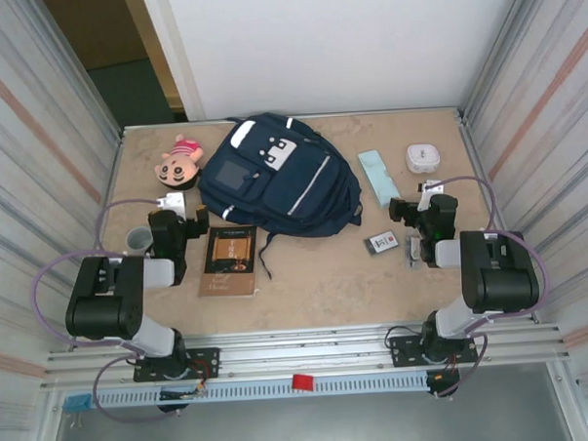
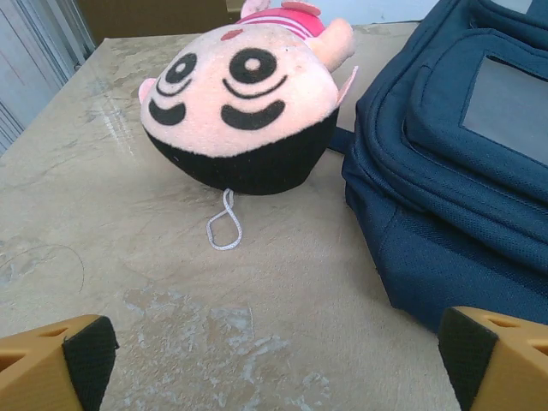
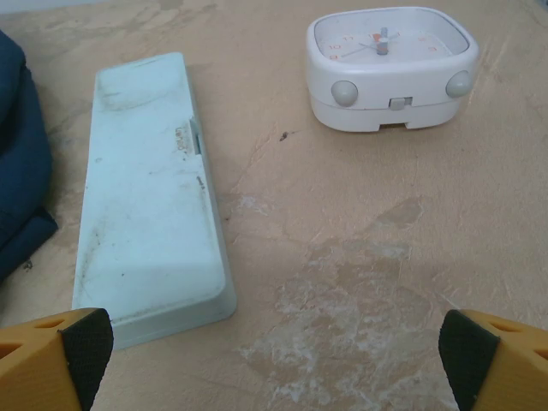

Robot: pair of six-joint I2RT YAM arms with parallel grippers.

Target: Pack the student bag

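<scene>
The student bag (image 1: 277, 177) lies flat in the middle back of the table, navy blue with white trim; its side (image 2: 462, 163) is at the right in the left wrist view. My left gripper (image 1: 175, 218) (image 2: 278, 377) stands open over bare table, just left of the bag and short of a pink plush toy (image 1: 179, 159) (image 2: 244, 94). My right gripper (image 1: 422, 207) (image 3: 278, 368) is open too, with nothing between its fingers. It sits right of the bag, facing a pale blue pencil case (image 1: 378, 176) (image 3: 150, 214) and a white clock (image 1: 423, 158) (image 3: 390, 68).
A brown book (image 1: 229, 260) lies in front of the bag beside a loose strap. A grey cup (image 1: 139, 237) stands at the left, and a small dark card (image 1: 383, 242) lies near the right arm. Metal walls (image 1: 61, 143) close in both sides.
</scene>
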